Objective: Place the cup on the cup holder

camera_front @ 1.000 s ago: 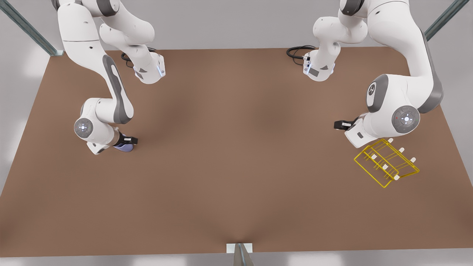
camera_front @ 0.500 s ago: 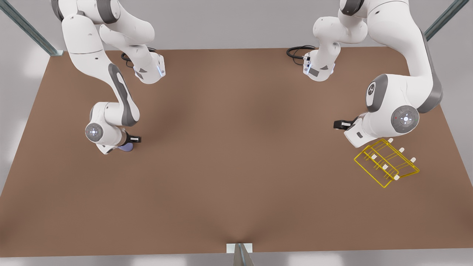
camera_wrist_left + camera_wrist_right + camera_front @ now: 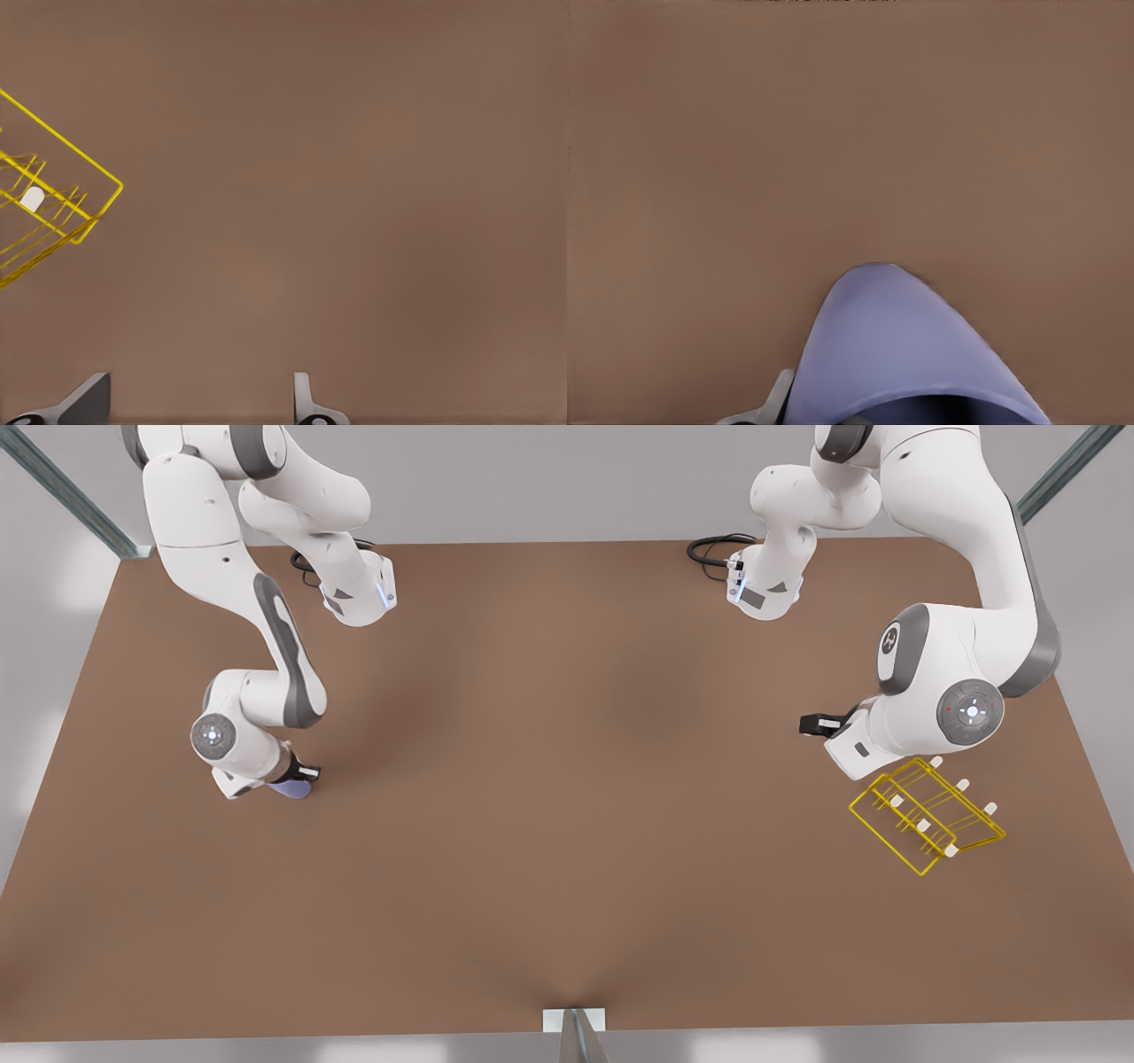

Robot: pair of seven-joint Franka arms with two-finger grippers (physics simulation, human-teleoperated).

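The lavender-blue cup (image 3: 291,788) hangs under my right gripper (image 3: 294,777) at the front view's left, just over the table. In the right wrist view the cup (image 3: 895,345) sits between the jaws, its closed base pointing away, with one finger (image 3: 778,400) against its side; the gripper is shut on it. The yellow wire cup holder (image 3: 927,817) with white-capped prongs rests at the front view's right. My left gripper (image 3: 199,403) is open above bare table beside a corner of the cup holder (image 3: 53,226), and that arm waits.
The brown table (image 3: 567,824) stretches wide between the two arms. Black cables (image 3: 713,549) lie at the back edge near the arm bases. A small metal bracket (image 3: 574,1020) sits at the middle of the front edge.
My right gripper with the cup swung toward the front view's right, then back to the left and slightly toward the front edge. The left arm and the cup holder stayed put.
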